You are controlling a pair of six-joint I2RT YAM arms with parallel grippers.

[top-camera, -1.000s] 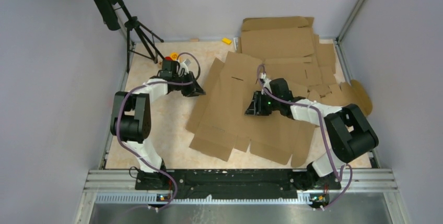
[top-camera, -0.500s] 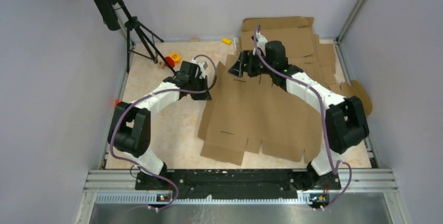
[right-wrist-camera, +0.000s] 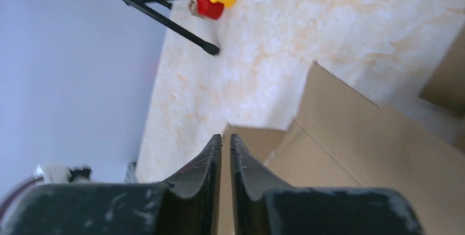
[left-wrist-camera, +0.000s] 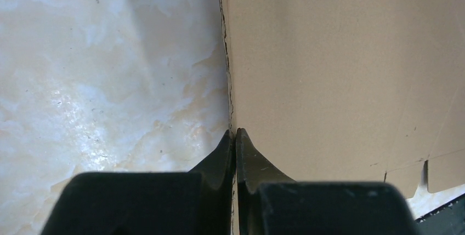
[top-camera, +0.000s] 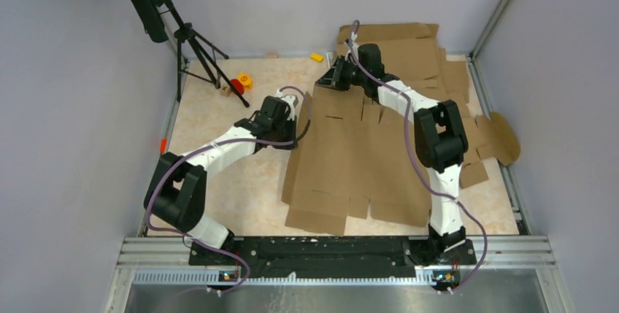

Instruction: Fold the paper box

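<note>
**Left end effector** (left-wrist-camera: 234, 134): fingers closed to a hairline seam. In my wrist view the box's left edge runs straight into that seam. I cannot tell whether the edge is nipped or only touched.

**Right end effector** (right-wrist-camera: 225, 137): fingers likewise drawn together, with a thin slit between them. It is poised at the box's far left corner, and the corner flap shows just past the tips. I cannot confirm a grip from here.

**Box** (top-camera: 358, 160): one flat blank, lying open on the desk (top-camera: 219, 109) right of centre. Its long axis runs near to far, with the slits facing up. The whole sheet lies to the right of my left end effector, with bare desk to that end effector's left.

**Other blanks** (top-camera: 409, 50): stacked at the far right, partly under the box's far end.

**Governing relation:** my left arm is the one nearer the long left edge, and my right arm is the one nearer the far corner. I judge that any fold of the left panel must swing rightward, over the sheet, about a crease parallel to that near-far edge.
</note>
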